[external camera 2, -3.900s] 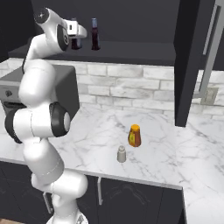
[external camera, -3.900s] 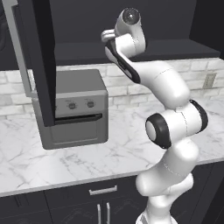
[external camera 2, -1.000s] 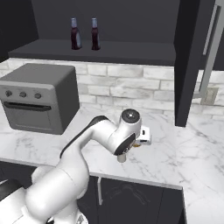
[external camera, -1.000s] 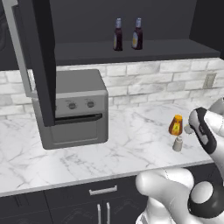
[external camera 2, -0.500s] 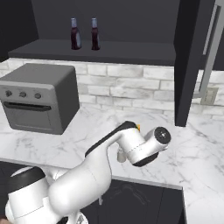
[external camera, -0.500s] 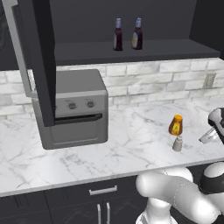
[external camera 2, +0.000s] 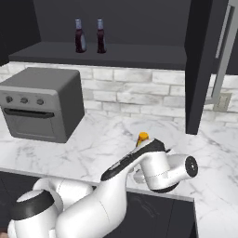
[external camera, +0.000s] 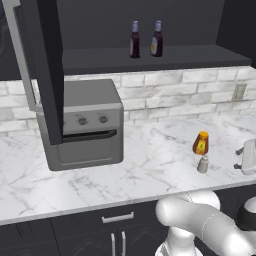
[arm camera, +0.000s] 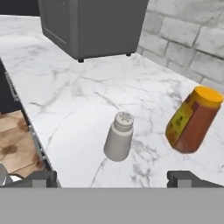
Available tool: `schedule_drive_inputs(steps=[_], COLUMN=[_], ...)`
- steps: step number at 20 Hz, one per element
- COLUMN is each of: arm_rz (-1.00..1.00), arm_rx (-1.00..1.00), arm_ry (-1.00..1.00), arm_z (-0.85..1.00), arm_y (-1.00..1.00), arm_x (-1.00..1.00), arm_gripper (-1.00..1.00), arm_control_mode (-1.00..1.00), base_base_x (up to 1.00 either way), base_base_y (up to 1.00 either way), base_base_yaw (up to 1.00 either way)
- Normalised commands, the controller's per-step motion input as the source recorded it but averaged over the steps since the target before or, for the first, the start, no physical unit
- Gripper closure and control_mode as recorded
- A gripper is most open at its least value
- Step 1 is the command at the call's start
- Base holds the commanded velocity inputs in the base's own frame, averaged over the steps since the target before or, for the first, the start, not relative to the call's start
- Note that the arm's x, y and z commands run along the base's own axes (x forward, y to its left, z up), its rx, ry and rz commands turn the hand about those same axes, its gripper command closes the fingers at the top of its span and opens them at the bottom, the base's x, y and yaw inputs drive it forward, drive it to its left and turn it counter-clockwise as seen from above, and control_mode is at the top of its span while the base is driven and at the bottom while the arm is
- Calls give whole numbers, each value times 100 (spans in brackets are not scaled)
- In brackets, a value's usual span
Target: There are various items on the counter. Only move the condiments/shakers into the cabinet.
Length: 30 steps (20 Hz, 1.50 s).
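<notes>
Since the arm was swung down from the cabinet (external camera: 150, 60) shelf, where both bottles (external camera: 134, 40) (external camera: 157, 38) are seen at upper centre, the end effector (arm camera: 113, 178) is held open low at frame bottom, facing the shaker (arm camera: 119, 136) standing mid-frame on the marble counter (arm camera: 65, 96), beside the orange jar (arm camera: 194, 120); a toaster oven (arm camera: 89, 24) is set at upper left.

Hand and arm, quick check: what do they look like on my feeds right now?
The arm is glossy white, built of rounded tubular links with dark joint bands and a round dark end cap on one joint. In the hand view, the hand shows two small dark grey, blocky fingertips. I see no cables or markings.
</notes>
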Motion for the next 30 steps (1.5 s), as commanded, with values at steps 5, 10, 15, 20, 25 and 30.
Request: schedule_drive_inputs(steps=[5,10,15,20,25,30], arm_rz=[3,0,4,5,4,4], arm_rx=[0,0,0,9,15,15], arm_ry=[-1,0,3,7,9,8], arm_z=[-2,-7,-12,-1,0,-2], arm_y=[9,19,14,9,4,0], arm_x=[0,0,-1,3,25,25], arm_gripper=[-100,-100,-100,-100,-100,-100], arm_control_mode=[-100,-100,-100,-100,-100,-100], base_base_x=[0,0,0,0,0,0], base_base_y=[0,0,0,0,0,0], base_base_yaw=[0,0,0,0,0,0])
